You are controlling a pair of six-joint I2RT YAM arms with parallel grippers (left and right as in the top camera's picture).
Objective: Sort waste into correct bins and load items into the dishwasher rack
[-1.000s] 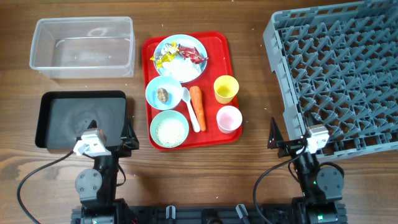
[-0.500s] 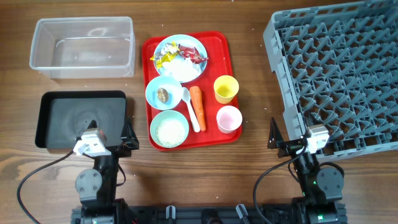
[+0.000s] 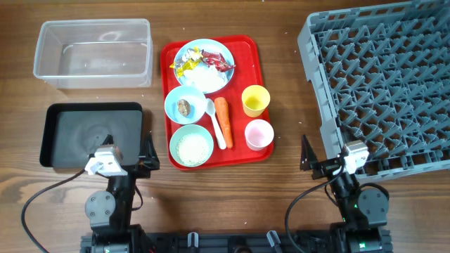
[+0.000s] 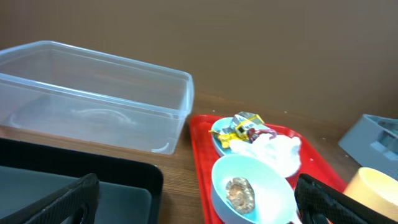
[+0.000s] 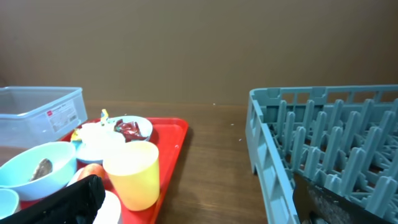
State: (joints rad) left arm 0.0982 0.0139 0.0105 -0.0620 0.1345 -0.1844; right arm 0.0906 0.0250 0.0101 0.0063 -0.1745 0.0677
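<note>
We hold our left fingers [image 4: 65, 202] spread wide and empty over the black tray [image 3: 70, 119]'s corner. Our right fingers [image 5: 59, 202] are likewise spread, beside the dishwasher rack [image 3: 380, 70]. The carrot [image 3: 223, 118] and yellow cup [image 3: 255, 100] sit on the red tray [image 3: 242, 49] between.

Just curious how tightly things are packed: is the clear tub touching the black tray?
Apart. The overhead view shows bare wood between the clear tub and the black tray.
</note>
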